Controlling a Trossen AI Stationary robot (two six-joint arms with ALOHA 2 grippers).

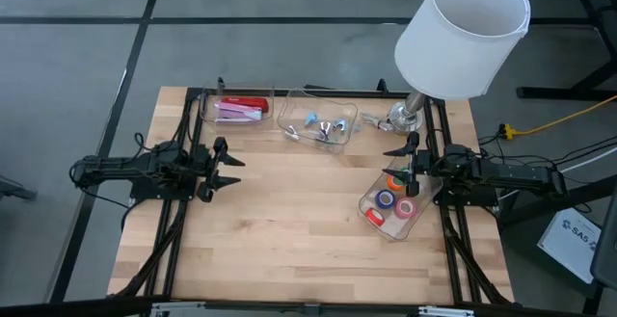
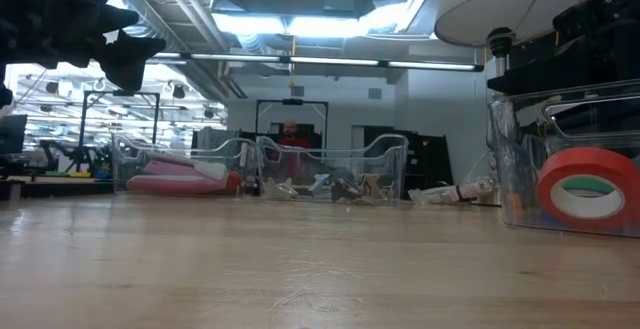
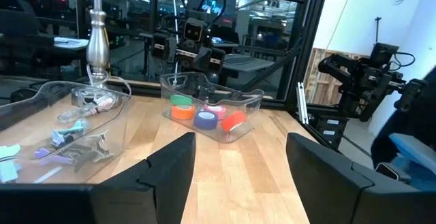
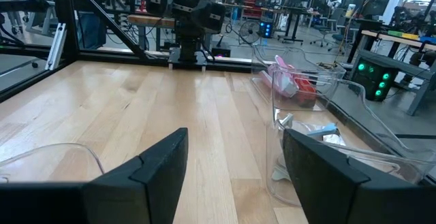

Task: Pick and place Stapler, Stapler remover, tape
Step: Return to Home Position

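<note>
Three clear bins stand on the wooden table. The stapler bin (image 1: pixel 237 108) near the far edge holds pink and red staplers (image 4: pixel 294 82). The middle bin (image 1: pixel 318 124) holds small silvery and blue staple removers (image 3: pixel 68 139). The bin at the right (image 1: pixel 393 201) holds green, orange, blue, red and pink tape rolls (image 3: pixel 204 112); the red roll (image 2: pixel 585 189) stands on edge. My left gripper (image 1: pixel 234 170) hovers open over bare table at the left (image 3: pixel 240 142). My right gripper (image 1: pixel 393 163) hovers open by the tape bin's far corner (image 4: pixel 235 139).
A lamp with a white shade (image 1: pixel 463 33) and a silvery base (image 1: pixel 405 115) stands at the far right corner, with small loose items (image 2: pixel 455 193) beside it. Bare wood (image 1: pixel 289 221) lies between the arms and toward the near edge. A person (image 2: pixel 290 134) shows far behind the table.
</note>
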